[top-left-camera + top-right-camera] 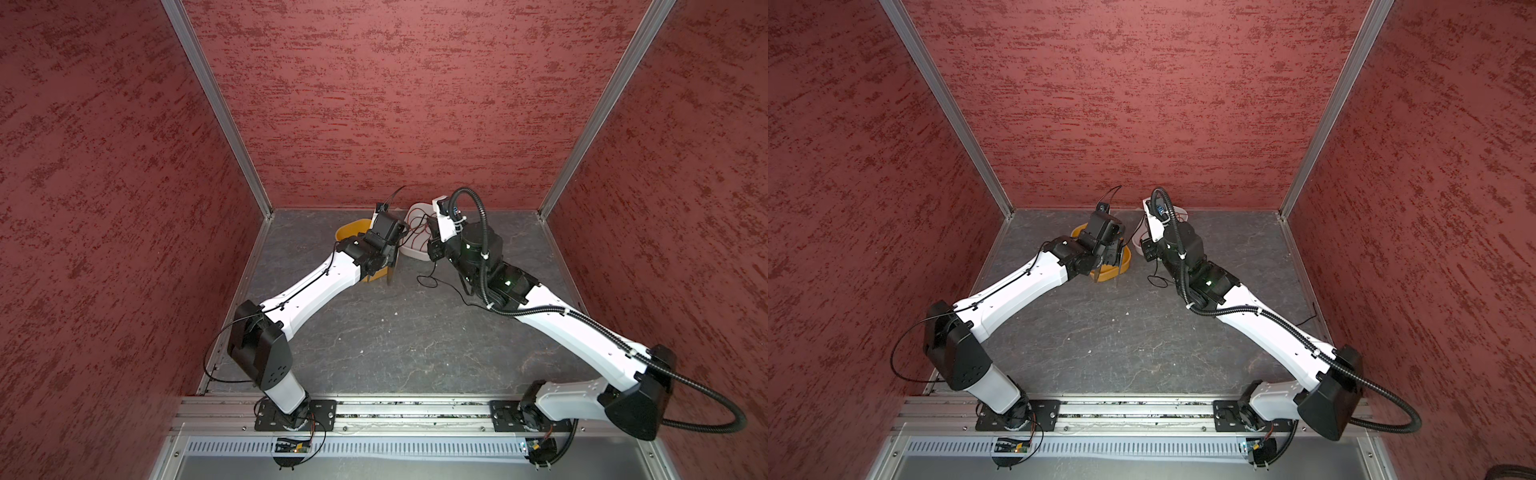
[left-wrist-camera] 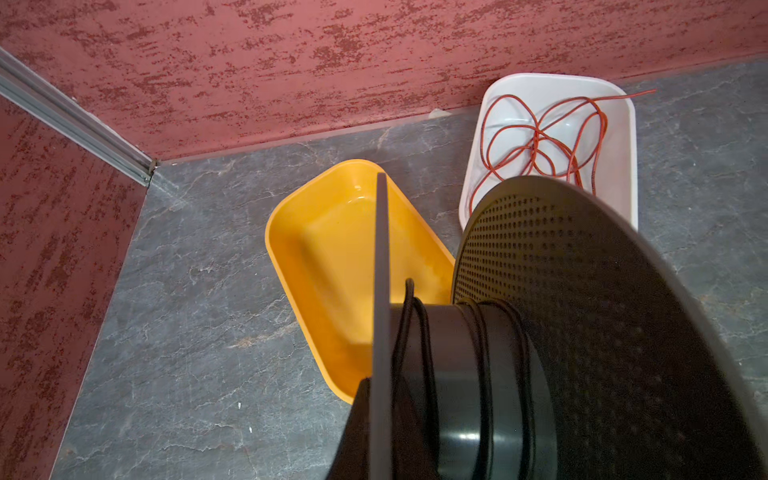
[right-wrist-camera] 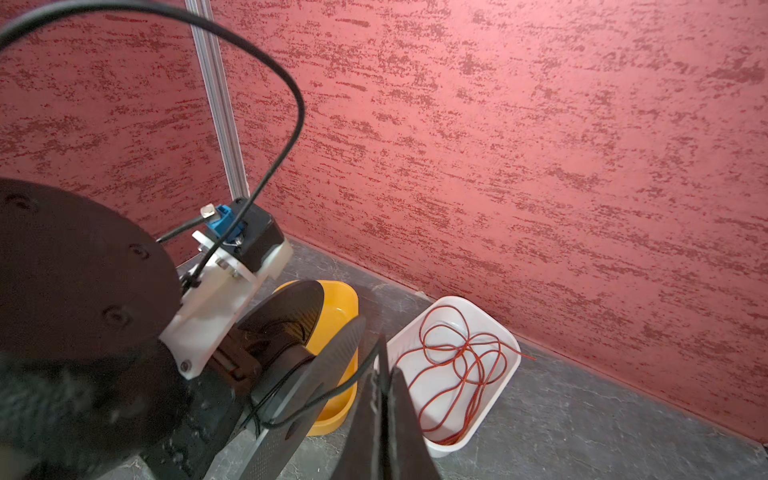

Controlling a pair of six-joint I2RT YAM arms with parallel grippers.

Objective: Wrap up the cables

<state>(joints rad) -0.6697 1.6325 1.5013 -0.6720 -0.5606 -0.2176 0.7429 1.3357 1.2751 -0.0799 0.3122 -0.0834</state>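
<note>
Here's the thin black wire [image 2: 415, 332], glossy and string-like. A few loose turns of it sit on the hub of the round black plastic spool [image 2: 582, 311], some bunched against the thin flange and some spread toward the big perforated one. The spool hangs over the near end of the shallow yellow plastic tray [image 2: 332, 257]. From the hub the wire curves away to the right of the yellow tray. In a top view its slack [image 1: 427, 286] loops on the grey stone-patterned table [image 1: 395, 332], right of the yellow tray and nearer the arm bases.

Just right of the yellow tray (touching or not, hard to call) sits the white plastic tray [image 2: 615, 137]. In it lies a tangled red wire [image 2: 536, 137], with one end poking over the rim.

What's hidden: the black wire's far stretch slips under the right arm in both top views, so I cannot tell where it ends. From above, the arms cover most of both trays, and in the left wrist view the spool blocks the yellow tray's near corner.

Now the grips. The left gripper [image 2: 376, 415] is clamped on the spool's thin flange, with only one dark finger showing beside it. The right gripper [image 3: 384, 399], right of the yellow tray, has its jaws pressed together on the black wire, which leaves the tips and slants down to the spool.
</note>
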